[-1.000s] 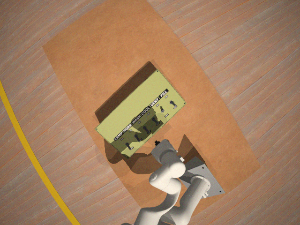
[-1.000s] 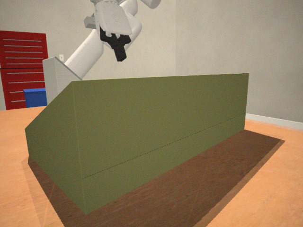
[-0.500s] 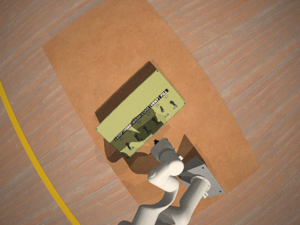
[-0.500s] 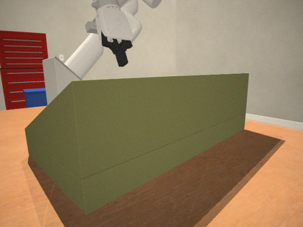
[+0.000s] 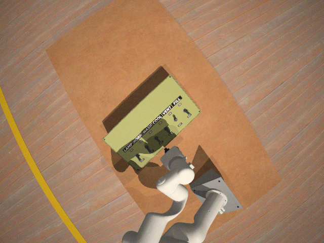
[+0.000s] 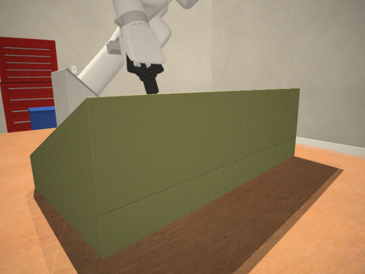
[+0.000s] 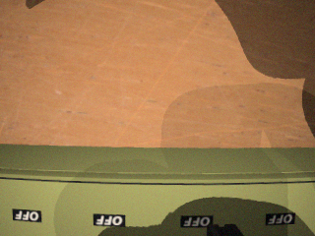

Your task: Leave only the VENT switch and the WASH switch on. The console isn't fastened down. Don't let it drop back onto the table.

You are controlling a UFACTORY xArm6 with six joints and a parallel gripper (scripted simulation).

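The olive console (image 5: 151, 122) lies slanted on the table, with six toggle switches in a row labelled LAMP (image 5: 137, 157), HORN (image 5: 148, 149), WASH (image 5: 157, 139), COOL (image 5: 166, 129), VENT (image 5: 174, 118) and FILL (image 5: 186, 112). The VENT lever looks shorter than the others; I cannot read the switch positions surely. My gripper (image 5: 165, 149) is shut and empty, just off the console's front edge near the WASH and COOL switches. From behind the console (image 6: 165, 165), its black fingers (image 6: 150, 85) reach down to the top edge. In the wrist view, the fingertip (image 7: 223, 230) shows below a row of OFF labels (image 7: 196, 221).
The arm's grey base plate (image 5: 215, 191) sits on the table to the right of the gripper. A red drawer cabinet (image 6: 26, 85) and a blue box (image 6: 42, 117) stand far behind. A yellow line (image 5: 28, 159) runs across the floor at the left.
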